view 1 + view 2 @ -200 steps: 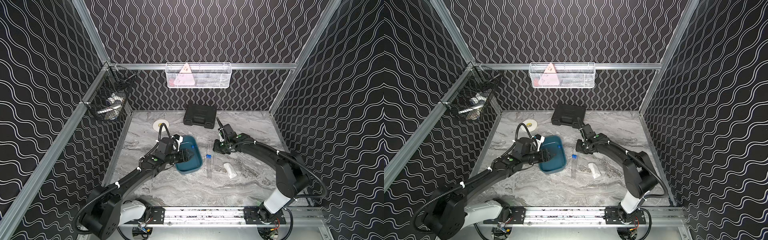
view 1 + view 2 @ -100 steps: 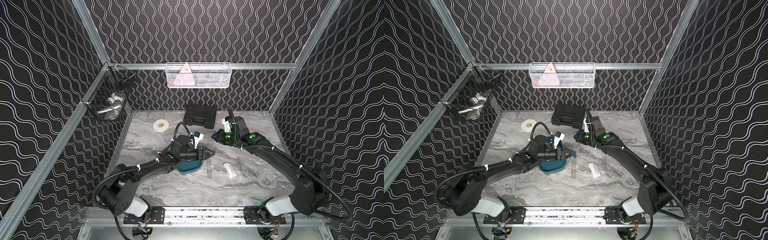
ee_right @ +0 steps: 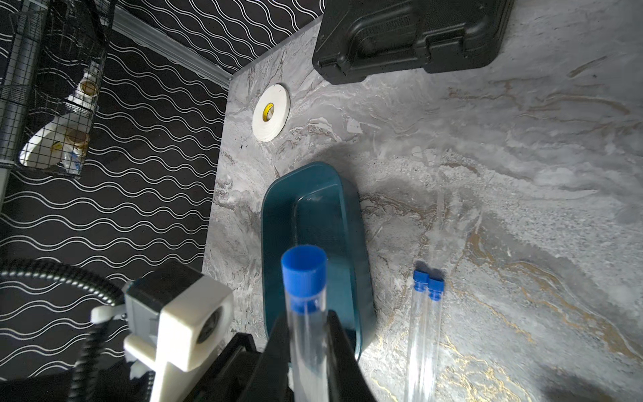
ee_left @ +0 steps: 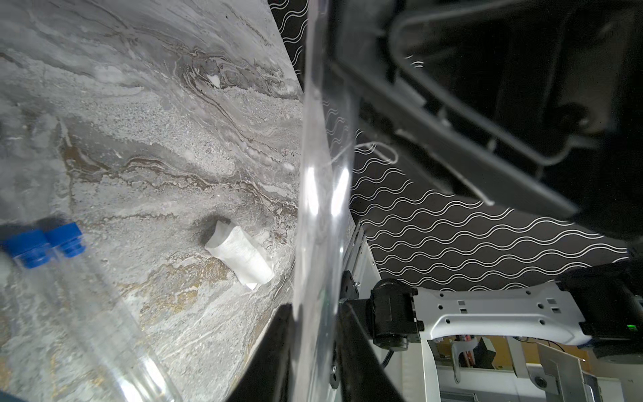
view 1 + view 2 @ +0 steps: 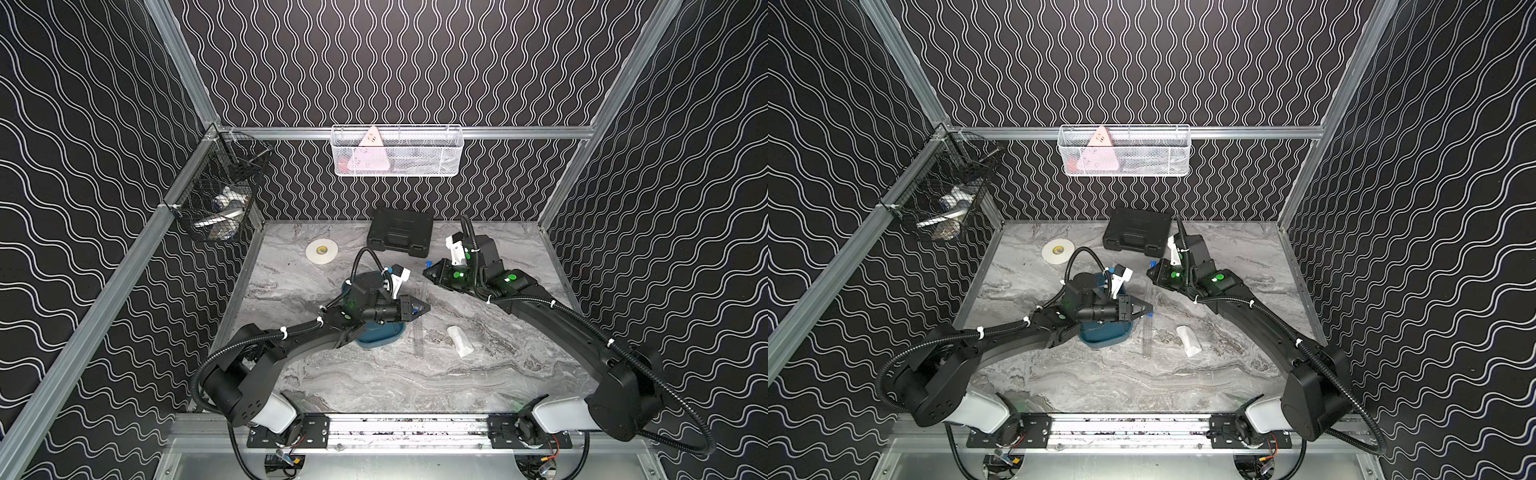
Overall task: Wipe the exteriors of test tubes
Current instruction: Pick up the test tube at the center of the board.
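left gripper (image 5: 424, 308) just changed state. About a second ago its jaws were spread over the teal tray (image 3: 313, 215). Now the left wrist view shows them pinched on the clear end of the capped test tube (image 3: 308, 348).

right gripper (image 5: 428, 272): no change in grip, clenched on the same tube just below the blue cap (image 3: 303, 269). The arm has come up from table level beside the tray.

Net result: one tube bridged between both arms, in the air beside the tray on the right arm's side.

two more test tubes (image 3: 432, 330) lie flat on the table just beside the tray, touching each other, caps level. The rolled white tissue (image 5: 459, 340) lies past them, further from the tray, and nothing is touching it.

Read: this is a hand-over or a two-point hold, not a wipe yet, since neither pincer has the tissue. One arm likely has to let go and fetch it.

Risk: two clamps on one thin rigid tube. Any mismatch in arm motion could bend it, crack it or drag it through a grip.
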